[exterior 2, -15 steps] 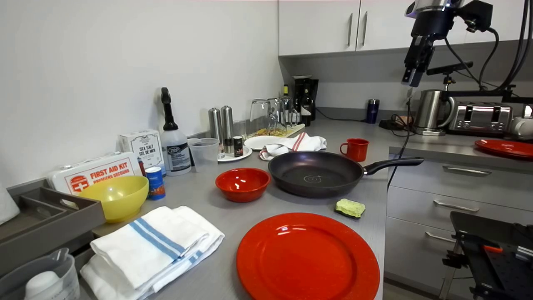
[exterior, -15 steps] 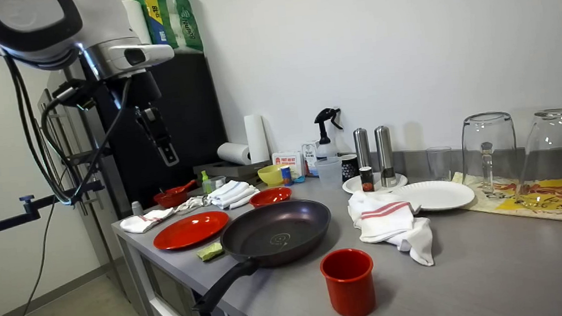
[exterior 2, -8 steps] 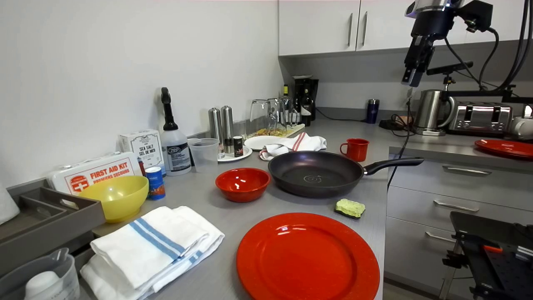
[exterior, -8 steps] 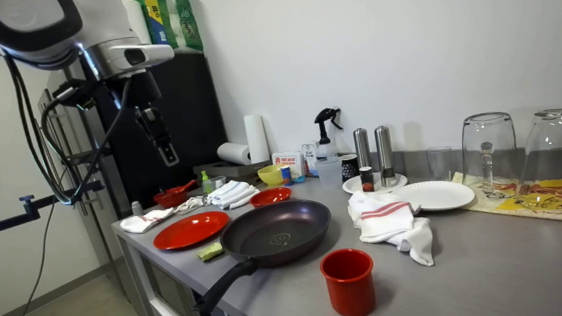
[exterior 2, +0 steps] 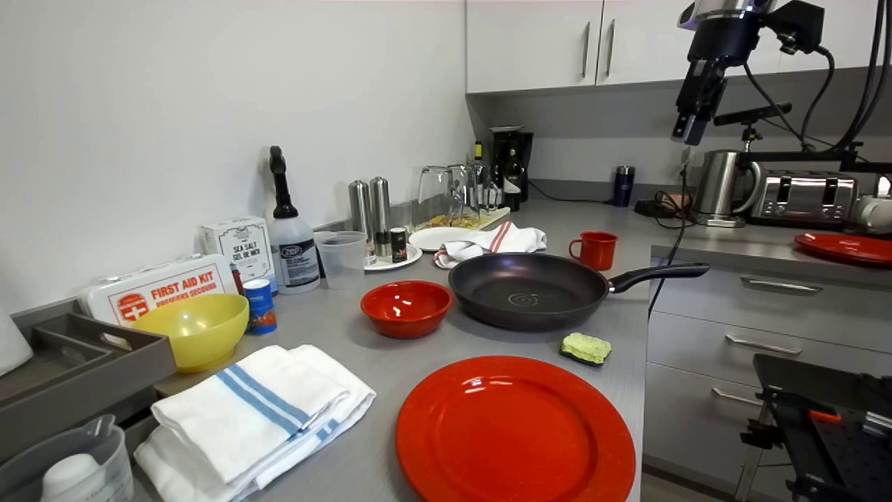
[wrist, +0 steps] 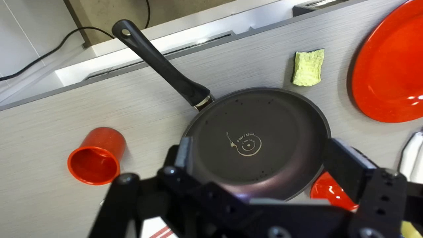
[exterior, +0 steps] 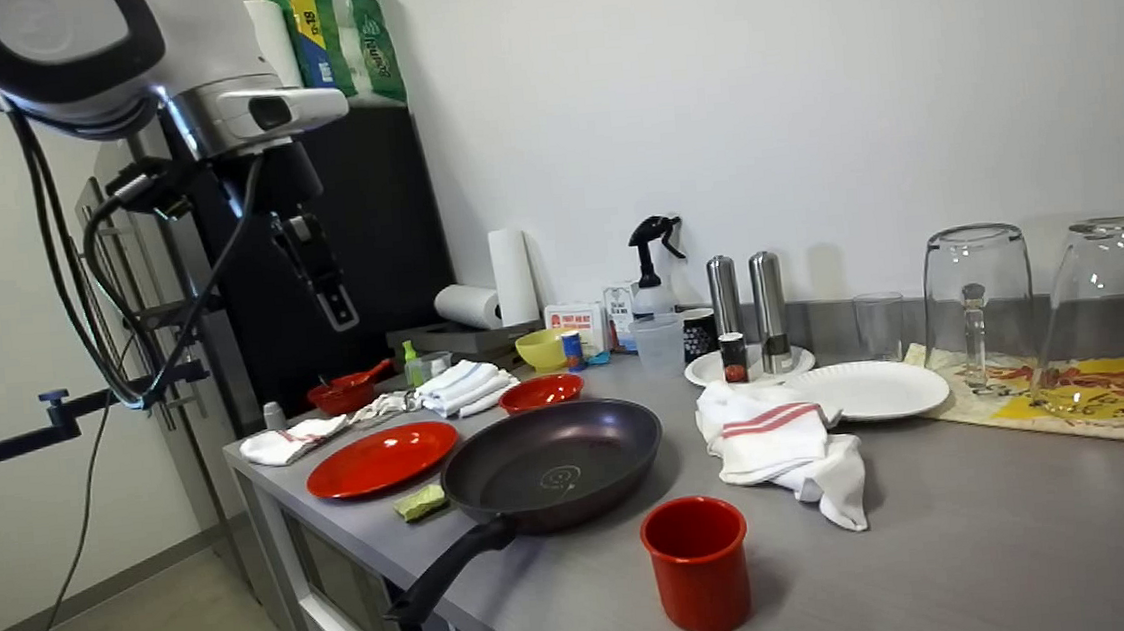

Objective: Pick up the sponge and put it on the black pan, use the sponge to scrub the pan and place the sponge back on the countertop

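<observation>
Gripper [wrist: 259,149] hangs high, jaws wide apart w/ nothing held, well clear of the countertop [exterior 2: 467,345]. Sponge [exterior 2: 585,347], yellow-green face up, rests there by the right edge in an exterior view, btw. black pan [exterior 2: 529,293] (far) & red plate [exterior 2: 516,436] (near), touching neither.

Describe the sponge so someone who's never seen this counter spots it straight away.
On the grey countertop, find the wide, round black pan with the long handle. Between that pan and the nearest red plate, touching neither, lies the sponge, a small rectangular block. Its yellow-green top over a dark underside sets it apart from both, which are round and bigger.
</observation>
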Robot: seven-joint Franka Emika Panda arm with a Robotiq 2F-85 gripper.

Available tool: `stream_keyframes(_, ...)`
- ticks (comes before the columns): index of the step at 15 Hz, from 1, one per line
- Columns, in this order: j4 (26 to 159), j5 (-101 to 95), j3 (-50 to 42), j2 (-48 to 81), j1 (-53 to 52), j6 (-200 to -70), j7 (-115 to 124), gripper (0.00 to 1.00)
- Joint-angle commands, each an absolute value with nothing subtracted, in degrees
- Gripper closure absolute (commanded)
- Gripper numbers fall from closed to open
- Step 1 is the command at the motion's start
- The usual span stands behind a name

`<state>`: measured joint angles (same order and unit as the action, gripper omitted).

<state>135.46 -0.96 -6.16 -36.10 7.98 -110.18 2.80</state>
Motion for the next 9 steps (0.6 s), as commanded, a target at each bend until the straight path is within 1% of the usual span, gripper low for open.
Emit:
stream_keyframes(1, 135.58, -1.05, -5.35, -35.73, 8.14, -111.50, 4.24, 0.00)
stream_keyframes(9, 137.11, -0.52, -1.33, -36.64, 5.11, -112.56, 4.75, 0.00)
